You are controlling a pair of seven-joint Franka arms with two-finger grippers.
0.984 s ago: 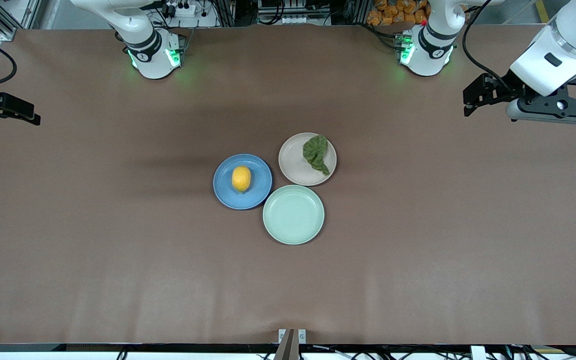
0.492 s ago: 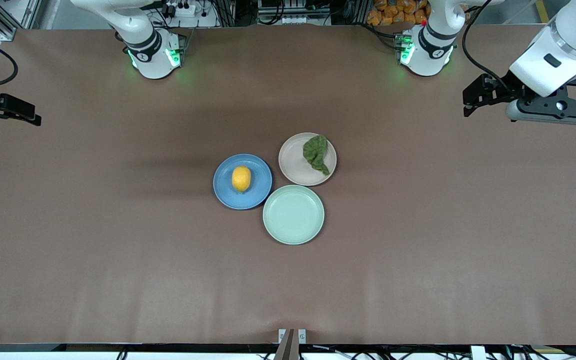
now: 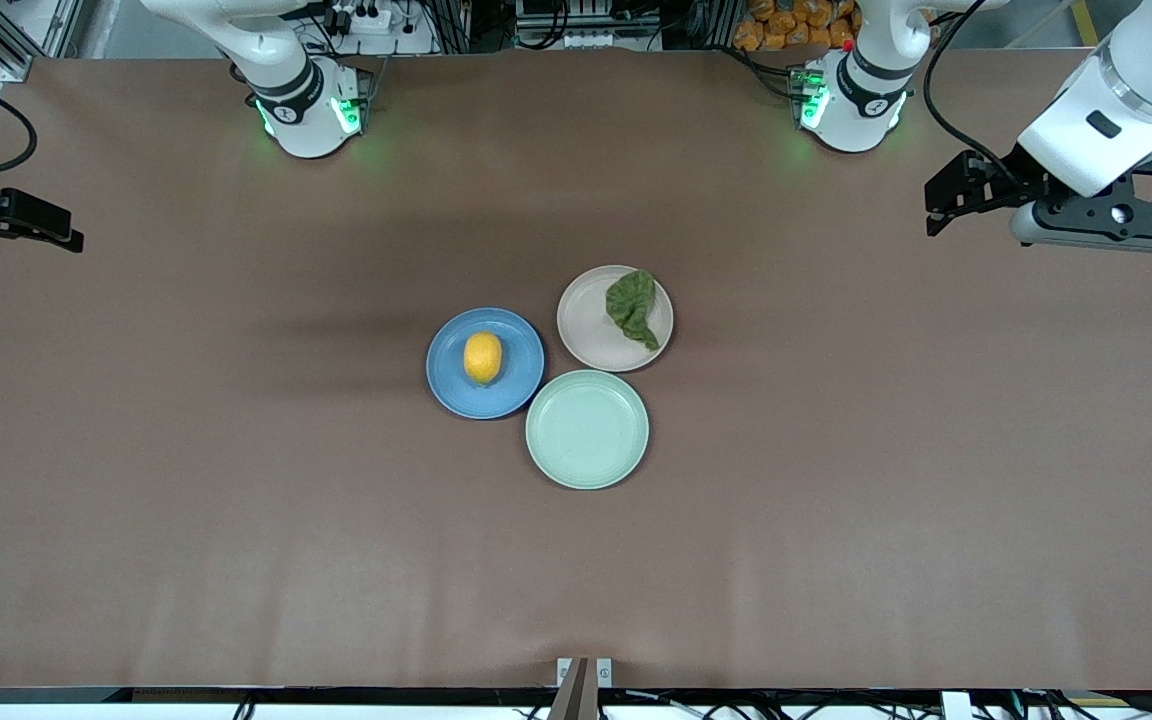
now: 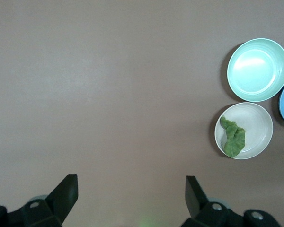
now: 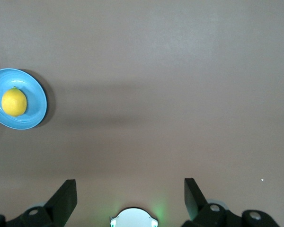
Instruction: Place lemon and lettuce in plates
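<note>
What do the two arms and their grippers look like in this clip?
Both arms are glossy white with black joint bands and green lights glowing at their bases. The left gripper and right gripper have black two-finger hands with wedge-shaped tips; a black cable loops along each wrist.

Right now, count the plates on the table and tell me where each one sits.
3, clustered mid-table. The blue plate holds the lemon, toward the right arm's end. The beige plate holds the lettuce. The mint-green plate, bare, sits nearest the front camera. None appears hidden.
</note>
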